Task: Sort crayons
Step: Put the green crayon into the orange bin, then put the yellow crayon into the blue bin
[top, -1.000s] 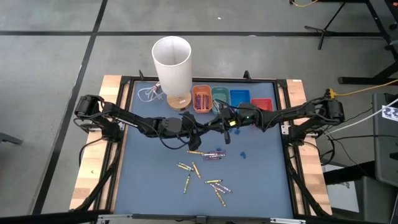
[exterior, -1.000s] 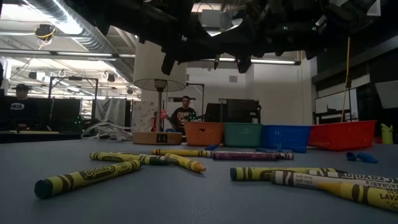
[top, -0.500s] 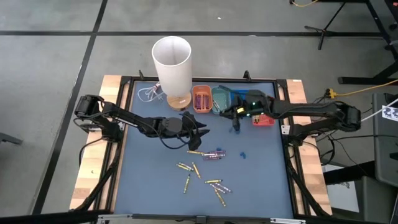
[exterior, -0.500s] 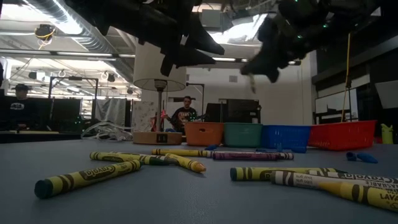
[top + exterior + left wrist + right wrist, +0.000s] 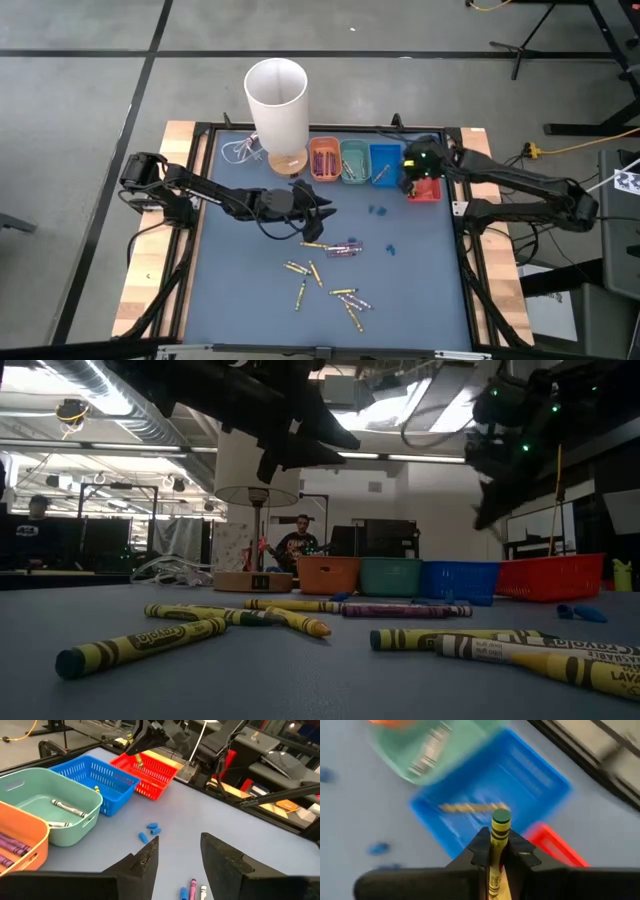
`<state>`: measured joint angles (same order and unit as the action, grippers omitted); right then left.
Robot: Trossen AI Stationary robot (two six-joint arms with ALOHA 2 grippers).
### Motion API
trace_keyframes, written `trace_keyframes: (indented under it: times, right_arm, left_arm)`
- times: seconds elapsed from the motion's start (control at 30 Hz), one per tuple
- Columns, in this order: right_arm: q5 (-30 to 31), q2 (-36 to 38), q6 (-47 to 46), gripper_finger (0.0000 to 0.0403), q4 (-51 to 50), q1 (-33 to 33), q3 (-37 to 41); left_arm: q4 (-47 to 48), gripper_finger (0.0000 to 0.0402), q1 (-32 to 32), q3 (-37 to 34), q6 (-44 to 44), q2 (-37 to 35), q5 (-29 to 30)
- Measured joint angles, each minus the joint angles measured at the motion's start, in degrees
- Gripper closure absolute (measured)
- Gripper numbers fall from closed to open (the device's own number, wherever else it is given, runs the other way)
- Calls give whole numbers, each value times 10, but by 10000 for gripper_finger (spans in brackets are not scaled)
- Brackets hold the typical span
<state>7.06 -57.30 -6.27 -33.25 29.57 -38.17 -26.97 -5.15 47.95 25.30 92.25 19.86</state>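
Since swinging right, the right claw (image 5: 500,851) grips a yellow crayon (image 5: 499,832).

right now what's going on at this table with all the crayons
A two-armed robot is sorting crayons into small coloured baskets. The right gripper holds a yellow crayon above the red basket's left edge, next to the blue basket. The left gripper hangs open over the mat's middle. More loose crayons lie on the blue mat.

I see four trays (image 5: 372,161) in a row at upper centre, loose crayons (image 5: 325,272) scattered below them at lower centre.
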Motion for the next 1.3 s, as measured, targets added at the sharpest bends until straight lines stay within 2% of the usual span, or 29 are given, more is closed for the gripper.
trace_keyframes:
  times: [0.13,0.23,0.67,0.83,1.17,1.3]
  right_arm:
    - [44,-1,-30,366,-62,24,0]
    - [49,-1,-52,365,-92,33,0]
    - [51,-1,-56,363,-99,35,0]
    - [54,-1,-56,361,-99,35,0]
    - [54,-1,-56,294,-99,35,0]
    - [54,-1,-55,278,-99,35,0]
  left_arm:
    - [23,271,0,0,0,0,0]
    - [38,271,0,0,0,0,0]
    - [65,271,-14,0,-4,0,-2]
    - [114,271,-30,0,-5,0,-45]
    - [178,271,-65,0,-6,0,-44]
    - [193,271,-71,0,-6,1,-43]
